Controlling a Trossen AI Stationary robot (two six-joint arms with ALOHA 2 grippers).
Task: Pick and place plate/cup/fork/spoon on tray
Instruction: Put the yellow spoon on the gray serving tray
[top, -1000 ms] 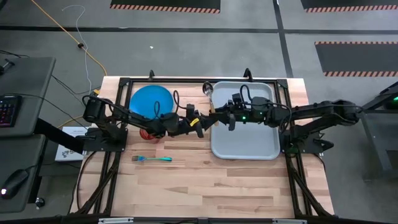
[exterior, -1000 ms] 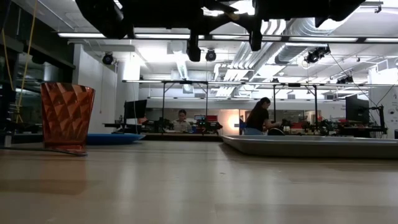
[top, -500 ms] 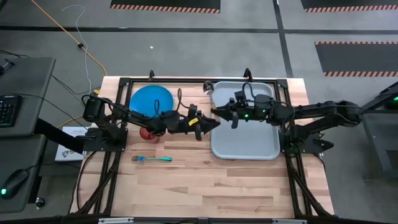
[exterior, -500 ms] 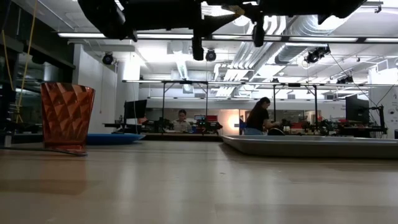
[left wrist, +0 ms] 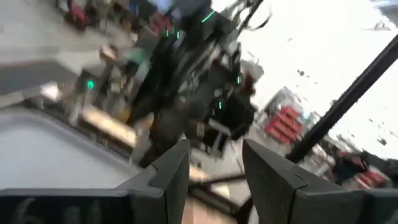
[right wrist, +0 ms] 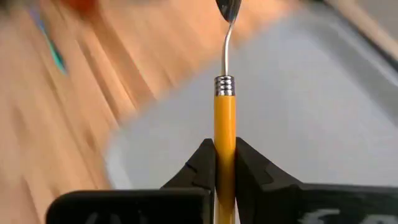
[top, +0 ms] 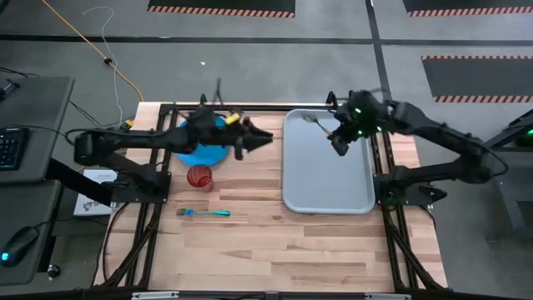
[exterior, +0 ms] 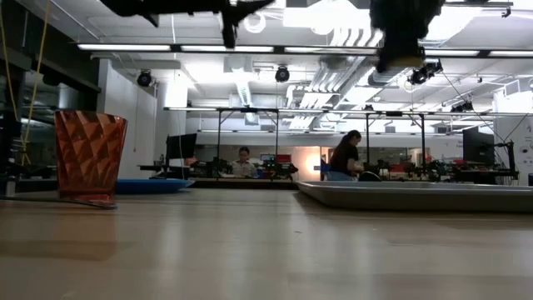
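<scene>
My right gripper (top: 340, 143) hangs over the far part of the light grey tray (top: 327, 179), shut on the spoon (top: 319, 124). The spoon's silver bowl (right wrist: 227, 9) points away from the fingers. My left gripper (top: 265, 138) is open and empty in the air between the blue plate (top: 193, 143) and the tray; in its wrist view the gap (left wrist: 214, 165) holds nothing. My left arm crosses over the plate. The red-orange cup (top: 199, 177) stands upright on the wood near the plate. The teal fork (top: 204, 213) lies flat nearer the front edge. My right gripper pinches the spoon's orange handle (right wrist: 224, 134) between its two fingers. The spoon runs along the fingers and sticks out past their tips, bowl end farthest away. The fingers slant downward toward the tray. The spoon is lifted clear above the tray.
The tray's inside (top: 329, 196) is bare grey. Open wooden tabletop (top: 275, 250) stretches toward the front edge. Black frame rails (top: 250, 107) run along the table's far edge and sides. In the low view, people (exterior: 341, 158) sit in the room beyond.
The two grippers met at the tray's left rim with the spoon between them. My right gripper shut on the spoon and my left opened and let go. The right carried the spoon down and toward the far right over the tray, tipping downward; the left drew back up toward the plate.
</scene>
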